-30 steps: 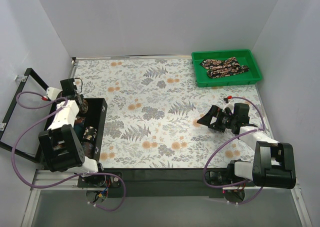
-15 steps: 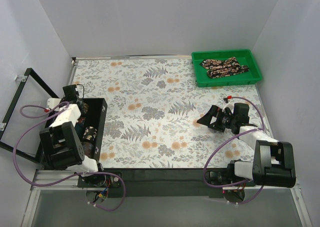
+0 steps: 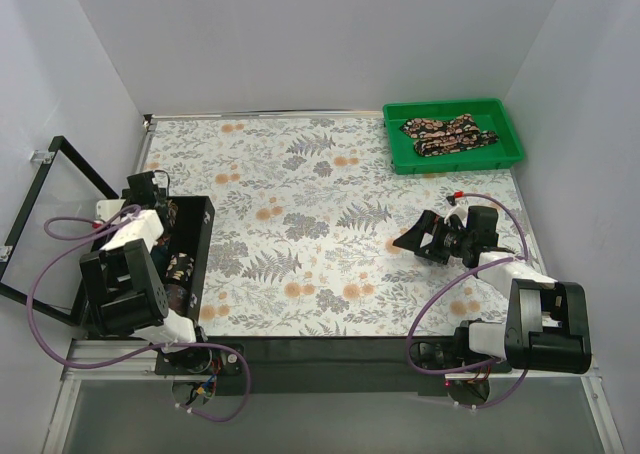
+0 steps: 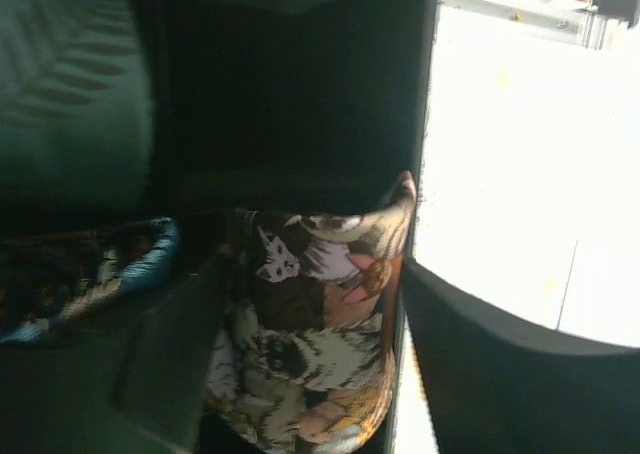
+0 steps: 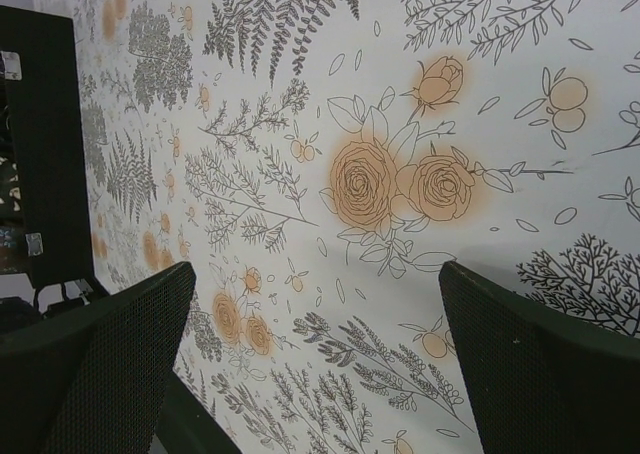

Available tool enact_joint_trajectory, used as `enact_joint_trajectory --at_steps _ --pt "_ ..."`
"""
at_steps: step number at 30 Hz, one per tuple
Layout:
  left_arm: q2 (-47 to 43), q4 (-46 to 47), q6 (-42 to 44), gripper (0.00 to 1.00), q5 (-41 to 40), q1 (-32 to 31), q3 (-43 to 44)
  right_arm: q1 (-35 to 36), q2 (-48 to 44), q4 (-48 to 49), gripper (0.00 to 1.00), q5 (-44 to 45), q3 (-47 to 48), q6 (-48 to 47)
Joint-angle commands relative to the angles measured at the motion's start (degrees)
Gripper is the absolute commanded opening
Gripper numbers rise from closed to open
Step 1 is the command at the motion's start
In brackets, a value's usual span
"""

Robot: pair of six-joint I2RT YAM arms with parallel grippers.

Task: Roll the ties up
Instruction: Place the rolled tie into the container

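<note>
A rolled tie [image 4: 310, 314] with a brown, tan and white animal print stands inside the black box [image 3: 207, 236], against its wall. My left gripper [image 4: 322, 374] straddles this roll with its jaws apart, and a strip of light shows beside the right finger [image 4: 500, 364]. From above, my left gripper [image 3: 150, 200] sits at the far end of the box. Another roll [image 4: 90, 274] with a blue edge lies to the left. An unrolled paisley tie [image 3: 450, 134] lies in the green tray [image 3: 398, 152]. My right gripper [image 3: 412, 242] hovers wide open over the bare tablecloth, holding nothing [image 5: 320, 374].
The box's hinged lid [image 3: 40, 224] stands open off the table's left edge. The green tray sits at the far right corner. The fern-patterned tablecloth [image 3: 300, 224] covers the table between box and tray. White walls close in three sides.
My left gripper's jaws have widened around the rolled tie in the box, and the left arm has settled slightly lower. The right arm has not moved.
</note>
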Motion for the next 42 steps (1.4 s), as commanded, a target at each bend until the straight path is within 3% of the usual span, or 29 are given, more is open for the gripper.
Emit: enact_joint_trajectory --at_steps 1,11,17,26,35,42 --pt "0.71 -3.77 1.17 0.67 0.94 -0.07 -1.19 -0.26 0.30 2.59 0.97 -1.67 -0.92 0.56" --pt "-4.38 -7.72 2.23 0.76 1.29 -0.07 0.56 -0.27 -0.13 2.86 0.97 -1.84 -0.74 0.64" --pt "-7.81 -12.73 1.97 0.87 0.68 -0.07 1.89 -0.26 -0.75 2.95 0.97 -1.93 -0.48 0.91" --pt "-14.57 -18.36 3.10 0.88 0.33 0.01 2.41 -0.26 -2.33 2.86 0.98 -2.81 0.05 1.08" --pt "-28.44 -22.23 15.13 0.88 5.42 -0.07 2.68 -0.26 -7.60 0.58 0.98 -2.46 1.98 0.47" --pt "-37.33 -31.80 26.21 0.91 4.90 -11.66 9.61 -0.27 -16.99 -6.62 0.98 3.69 3.82 0.20"
